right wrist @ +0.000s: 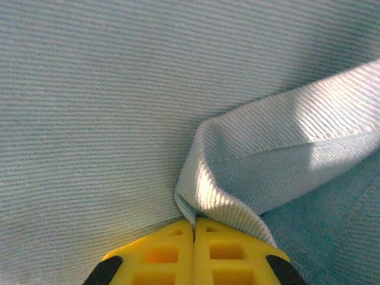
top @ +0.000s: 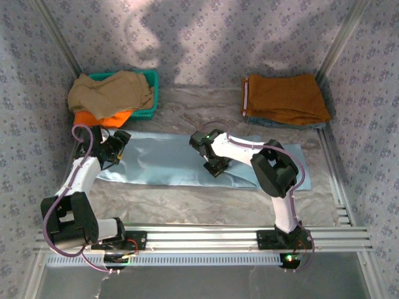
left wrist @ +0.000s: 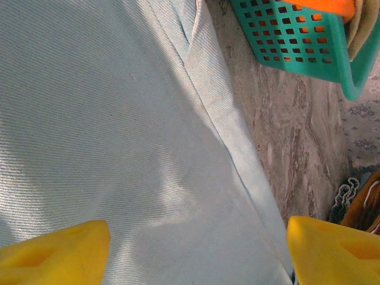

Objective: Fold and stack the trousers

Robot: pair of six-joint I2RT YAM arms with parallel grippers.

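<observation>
The pale sky-blue trousers (top: 168, 159) lie flat across the middle of the table as a long strip. My right gripper (top: 216, 167) sits low on their middle, near the front edge. In the right wrist view its yellow jaws (right wrist: 194, 228) are pinched together on a raised fold of the trousers (right wrist: 255, 160). My left gripper (top: 116, 149) hovers over the strip's left end. In the left wrist view its yellow fingers (left wrist: 59, 252) stand wide apart above the trousers (left wrist: 119, 119), close to the hem edge, with nothing between them.
A green basket (top: 149, 93) holding tan and orange garments stands at the back left, and its corner (left wrist: 297, 41) is close to the left gripper. Folded rust-orange trousers (top: 287, 98) lie at the back right. Patterned walls enclose three sides.
</observation>
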